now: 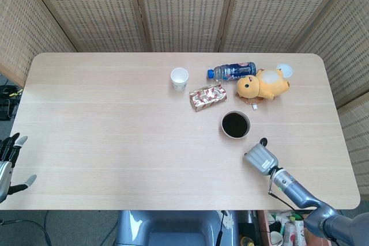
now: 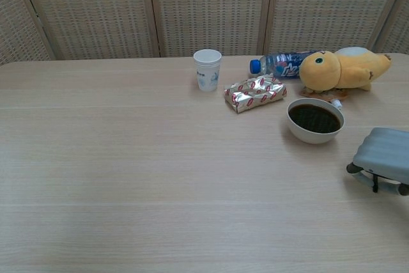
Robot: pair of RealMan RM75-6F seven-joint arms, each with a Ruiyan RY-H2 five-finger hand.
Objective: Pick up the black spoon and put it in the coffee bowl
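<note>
The coffee bowl (image 1: pixel 235 125) (image 2: pixel 315 119), white and full of dark coffee, stands right of the table's middle. My right hand (image 1: pixel 260 158) (image 2: pixel 385 158) hovers palm down just in front and to the right of it, low over the table. It grips the black spoon, most of which is hidden under the hand; one end (image 1: pixel 263 141) pokes out toward the bowl, and a thin black piece (image 2: pixel 374 182) shows beneath the hand. My left hand (image 1: pixel 8 162) hangs off the table's left front corner, fingers apart and holding nothing.
Behind the bowl lie a yellow plush toy (image 1: pixel 262 85), a blue-labelled bottle (image 1: pixel 232 71) on its side, a foil snack packet (image 1: pixel 207 96) and a white paper cup (image 1: pixel 179 78). The table's front edge (image 1: pixel 288 208) runs close behind my right hand.
</note>
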